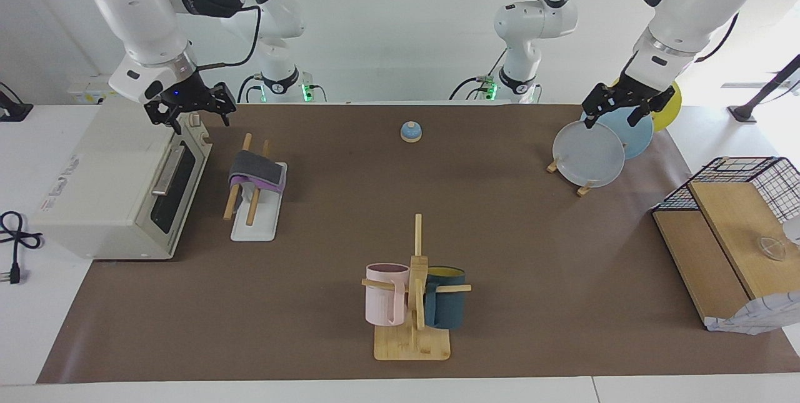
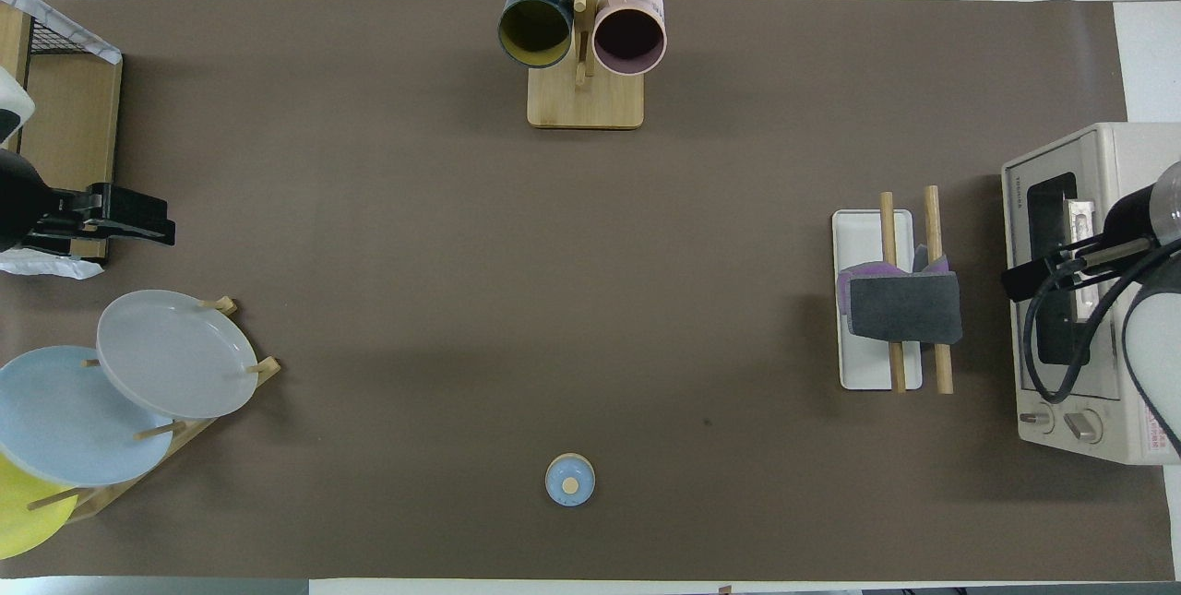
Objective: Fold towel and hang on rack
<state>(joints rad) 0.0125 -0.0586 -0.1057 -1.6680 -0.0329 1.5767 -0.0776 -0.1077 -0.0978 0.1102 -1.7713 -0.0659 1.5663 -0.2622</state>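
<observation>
The towel (image 1: 255, 171), folded grey-side up, drapes crosswise over the rack (image 1: 253, 218) beside the empty, open right gripper (image 1: 189, 117). The rack's rods run toward and away from the robots. The left gripper (image 1: 619, 110) waits open, holding nothing.

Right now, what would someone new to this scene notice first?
Probably the folded towel, grey side up with purple peeking out, draped over the two wooden rods of the rack beside the toaster oven at the right arm's end of the table. Above the oven hangs the right gripper, open and empty. The left gripper waits open near the plates.
</observation>
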